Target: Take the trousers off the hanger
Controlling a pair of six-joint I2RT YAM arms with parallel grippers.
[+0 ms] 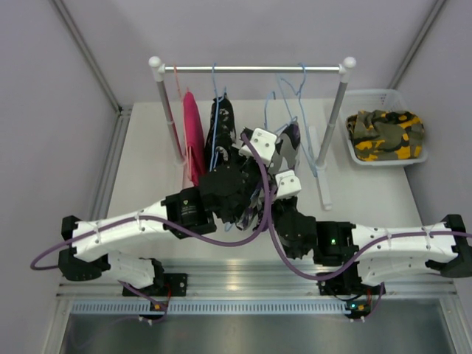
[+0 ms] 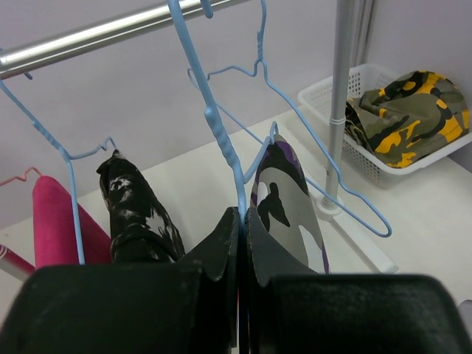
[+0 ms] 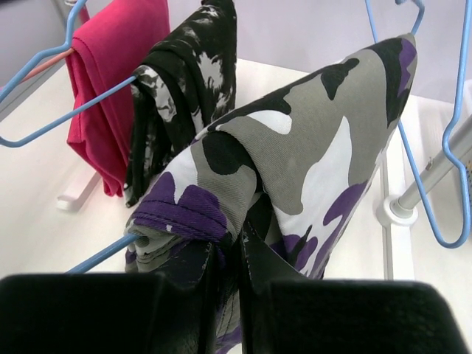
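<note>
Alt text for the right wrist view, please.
The right gripper pinches the purple-white-black camouflage trousers, draped over a blue hanger. Behind, at the picture's left, hang the black-and-white print trousers and the hot pink trousers.

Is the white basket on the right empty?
No, yellow-olive camouflage trousers lie bunched inside the basket.

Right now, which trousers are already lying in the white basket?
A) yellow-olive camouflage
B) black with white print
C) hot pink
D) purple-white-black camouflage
A: the yellow-olive camouflage trousers lie bunched in the white basket, while the hot pink trousers, the black printed trousers and the purple camouflage trousers hang at the rail.
</note>
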